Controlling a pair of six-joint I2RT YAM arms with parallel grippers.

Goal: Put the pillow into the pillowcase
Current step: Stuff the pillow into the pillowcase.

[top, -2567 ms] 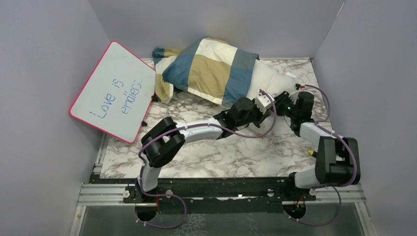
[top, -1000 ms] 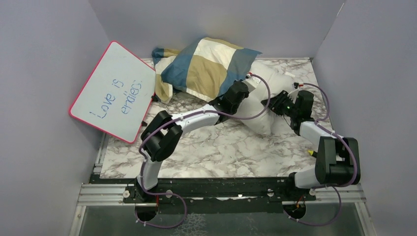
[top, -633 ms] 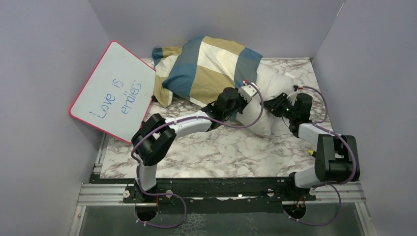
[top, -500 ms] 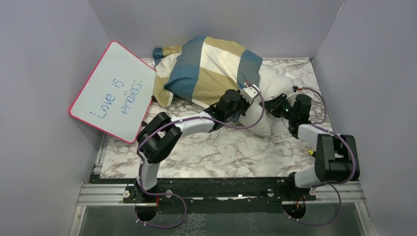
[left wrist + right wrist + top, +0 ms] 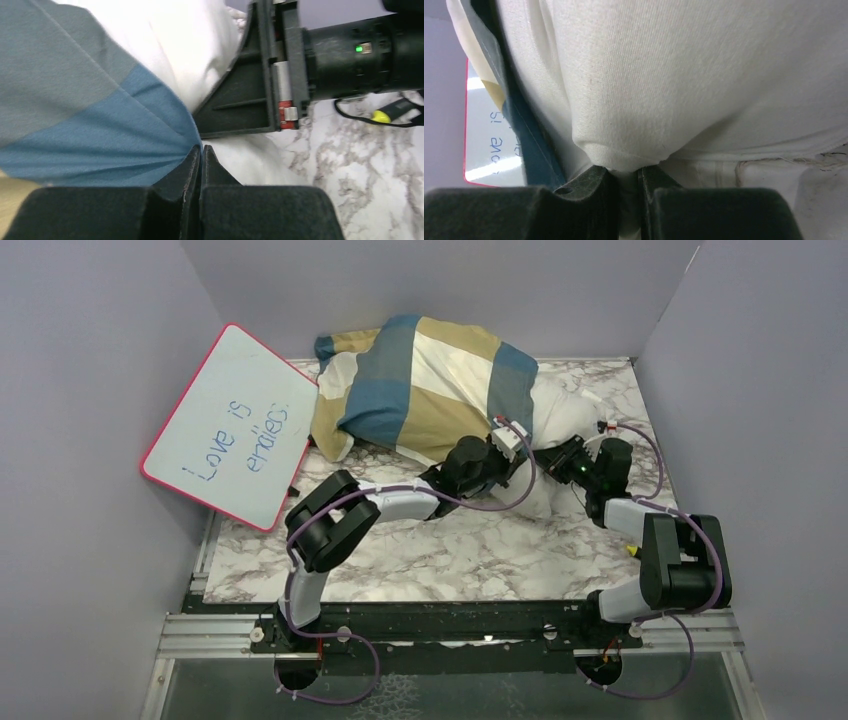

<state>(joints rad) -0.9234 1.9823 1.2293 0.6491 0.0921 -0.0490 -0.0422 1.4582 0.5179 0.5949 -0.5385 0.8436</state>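
The checked pillowcase [image 5: 430,380] covers most of the white pillow [image 5: 560,420], whose right end sticks out at the back right of the table. My left gripper [image 5: 512,452] is shut on the pillowcase's blue edge [image 5: 100,145] at its open end, its fingertips [image 5: 192,157] pressed together on the cloth. My right gripper [image 5: 553,458] is shut on a fold of the pillow [image 5: 674,90], just right of the left gripper. In the left wrist view the right gripper's black body [image 5: 260,90] lies close ahead.
A pink-rimmed whiteboard [image 5: 232,425] with blue writing leans against the left wall. Grey walls close in the marble table [image 5: 460,550] on three sides. The pillow bundle lies against the back wall.
The left gripper pulled the pillowcase edge rightward and toward me over the pillow, so less white shows. The bundle shifted slightly. The right gripper kept its hold and closed a little further.
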